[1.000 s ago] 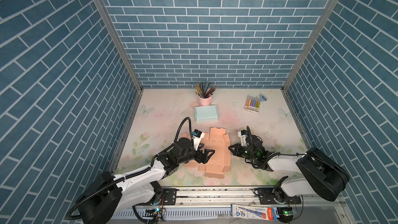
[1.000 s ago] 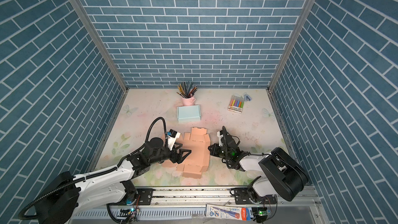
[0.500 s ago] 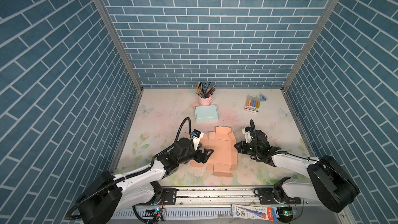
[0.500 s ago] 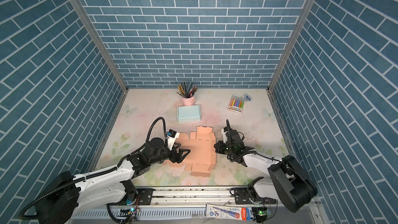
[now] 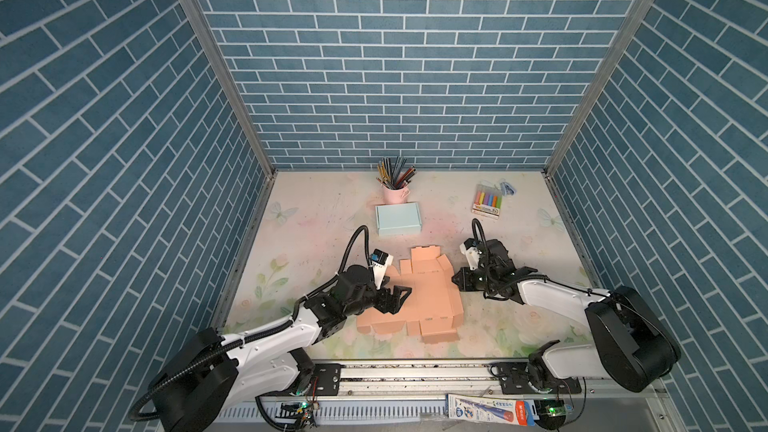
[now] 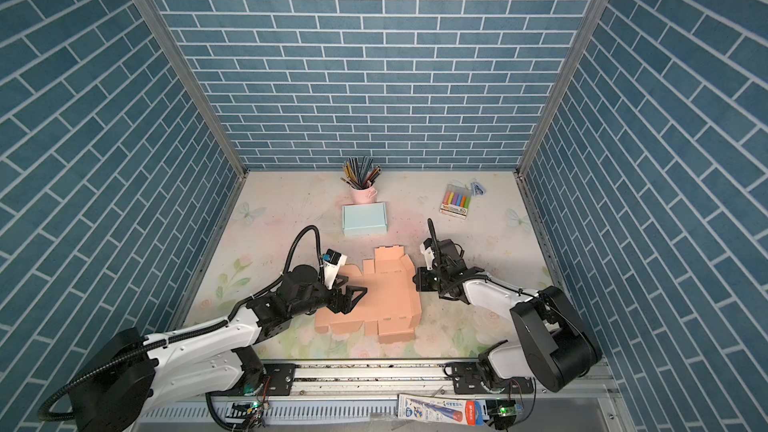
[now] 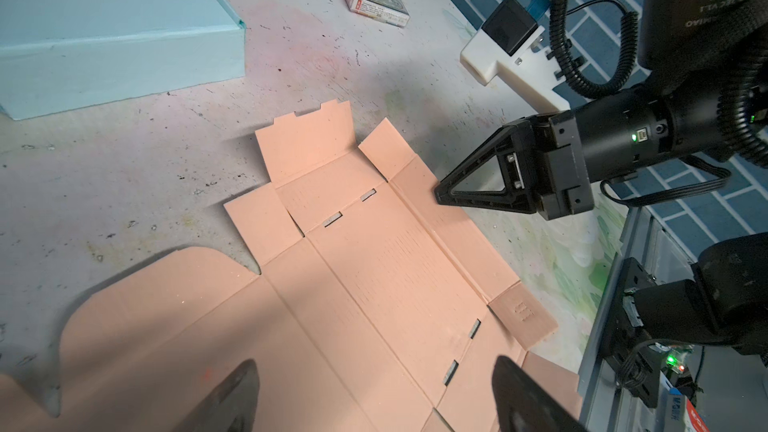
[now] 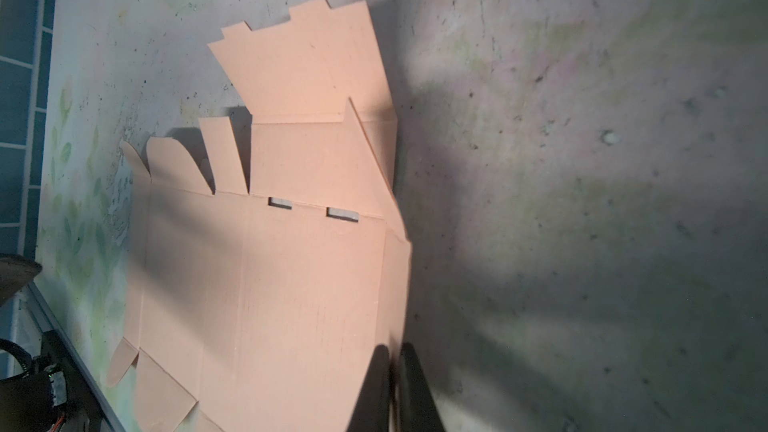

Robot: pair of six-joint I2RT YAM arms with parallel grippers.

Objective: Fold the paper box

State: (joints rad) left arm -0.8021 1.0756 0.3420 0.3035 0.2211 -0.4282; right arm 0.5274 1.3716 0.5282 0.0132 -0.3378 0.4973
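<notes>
Paper box (image 5: 428, 301): unfolded on worktop (image 5: 328, 209). L gripper (image 5: 398, 300) wide apart above, empty. R gripper (image 8: 395, 353) near-closed at edge; grip unclear.

The box (image 5: 428, 297) showed matt, faintly ribbed peach card, the blue box (image 5: 397, 218) a smooth matt card, the table (image 5: 316, 218) a dull, scuffed and speckled printed top, the arms (image 5: 270, 336) glossy white plastic shells with matt black joints, and the rail (image 5: 415, 384) bare grey metal.
</notes>
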